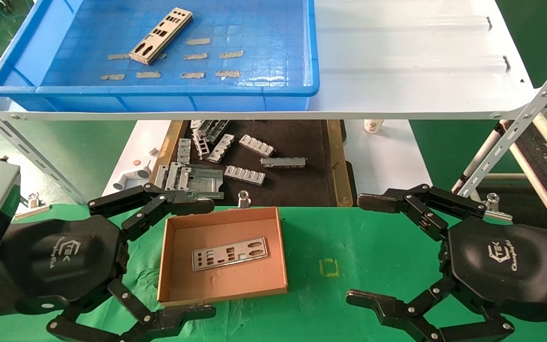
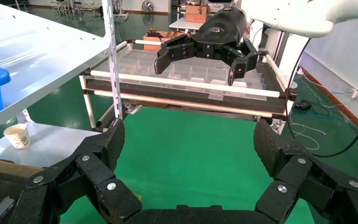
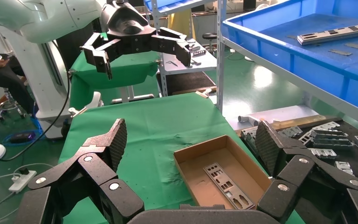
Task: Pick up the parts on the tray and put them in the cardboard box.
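Both my left gripper (image 1: 159, 256) and right gripper (image 1: 378, 251) hang wide open and empty beside the shallow brown cardboard box (image 1: 171, 266), probably readying for the silvery punched plates (image 1: 161, 35) in the blue plastic tray (image 1: 169, 90).

Counts: several punched plates total. A stack in the blue tray (image 1: 302, 47), plates (image 1: 161, 35) well beyond both sets of fingers; 1 in the cardboard box (image 1: 223, 289), plate (image 1: 230, 253) just beside the left fingers (image 1: 178, 204). 1 tray, 1 box. Beige tape scraps (image 1: 193, 75) on tray floor: about 9. 1 paper cup (image 1: 373, 125).
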Robot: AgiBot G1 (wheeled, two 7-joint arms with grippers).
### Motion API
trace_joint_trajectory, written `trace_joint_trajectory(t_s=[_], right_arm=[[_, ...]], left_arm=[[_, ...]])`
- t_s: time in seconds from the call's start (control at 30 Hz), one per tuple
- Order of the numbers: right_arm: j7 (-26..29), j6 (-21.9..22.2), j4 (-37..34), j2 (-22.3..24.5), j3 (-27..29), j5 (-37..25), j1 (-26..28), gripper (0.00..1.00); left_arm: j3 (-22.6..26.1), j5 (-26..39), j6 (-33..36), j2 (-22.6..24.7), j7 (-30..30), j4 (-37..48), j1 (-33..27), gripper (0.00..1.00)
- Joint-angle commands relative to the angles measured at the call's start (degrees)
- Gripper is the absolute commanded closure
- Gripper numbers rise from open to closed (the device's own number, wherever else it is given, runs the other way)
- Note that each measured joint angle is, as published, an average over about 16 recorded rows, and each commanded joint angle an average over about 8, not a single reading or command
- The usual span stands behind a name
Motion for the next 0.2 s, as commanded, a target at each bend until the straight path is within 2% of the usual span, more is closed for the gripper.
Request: trace_joint_trajectory(t_s=[0.03, 0.2], right_arm=[[0.0, 0.0, 0.0, 0.0, 0.0, 0.0, 0.0, 0.0], [0.0, 0.0, 0.0, 0.0, 0.0, 0.0, 0.0, 0.0]], left_arm=[[0.0, 0.0, 0.0, 0.0, 0.0, 0.0, 0.0, 0.0], [0.0, 0.0, 0.0, 0.0, 0.0, 0.0, 0.0, 0.0]])
